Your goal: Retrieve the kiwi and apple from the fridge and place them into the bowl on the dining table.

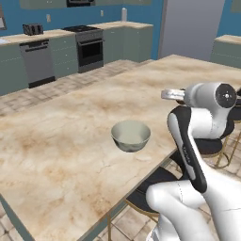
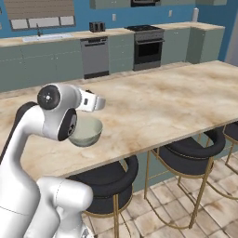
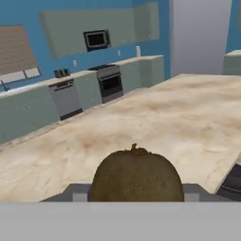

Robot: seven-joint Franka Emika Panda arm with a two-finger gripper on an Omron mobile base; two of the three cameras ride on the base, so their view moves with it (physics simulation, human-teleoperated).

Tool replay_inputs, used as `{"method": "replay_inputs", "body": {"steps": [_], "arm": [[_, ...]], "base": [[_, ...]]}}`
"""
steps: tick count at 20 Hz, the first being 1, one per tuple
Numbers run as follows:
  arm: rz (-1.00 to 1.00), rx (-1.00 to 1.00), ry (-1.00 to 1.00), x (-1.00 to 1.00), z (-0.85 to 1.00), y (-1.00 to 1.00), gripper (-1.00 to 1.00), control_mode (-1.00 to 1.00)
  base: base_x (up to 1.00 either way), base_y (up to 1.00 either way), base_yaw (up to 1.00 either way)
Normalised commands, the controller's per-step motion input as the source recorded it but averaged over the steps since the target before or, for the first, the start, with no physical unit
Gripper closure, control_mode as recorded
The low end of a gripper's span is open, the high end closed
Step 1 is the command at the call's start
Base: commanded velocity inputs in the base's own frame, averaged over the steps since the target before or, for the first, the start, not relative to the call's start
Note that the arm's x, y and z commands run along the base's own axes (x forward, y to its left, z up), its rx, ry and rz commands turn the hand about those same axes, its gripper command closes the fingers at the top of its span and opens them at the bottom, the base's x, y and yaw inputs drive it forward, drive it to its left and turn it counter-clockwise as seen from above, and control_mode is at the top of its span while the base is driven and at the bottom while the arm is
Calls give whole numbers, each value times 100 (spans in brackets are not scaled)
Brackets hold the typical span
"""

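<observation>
Item, far left of the room: a grey dishwasher set in the teal wall cabinets, with a dark toaster on the counter above it. Item, next along: a black oven range under a microwave. Item, further right: the fridge, a tall grey steel front against the blue wall, doors closed. Item, foreground: the dining table, a broad beige marbled surface, carrying the bowl, upright and grey-white, near its front edge with nothing visible inside. Item, along that edge: black stools on gold legs, tucked partly beneath the surface. Item, right of the bowl in the left base view: the white arm, elbow raised high above the surface edge. Item, hand: jaws partly closed around the kiwi, which sits brown and fuzzy between the grey fingers in the hand view, stem nub upward, held above the near part of the dining table and facing out across it toward the wall cabinets.
</observation>
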Motion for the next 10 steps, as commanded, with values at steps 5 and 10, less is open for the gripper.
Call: {"method": "replay_inputs", "body": {"steps": [5,10], "arm": [[8,-1,34,51,-54,60,100,-100],[11,0,36,54,-56,56,100,-100]], "base": [[0,0,0],[0,0,0]]}}
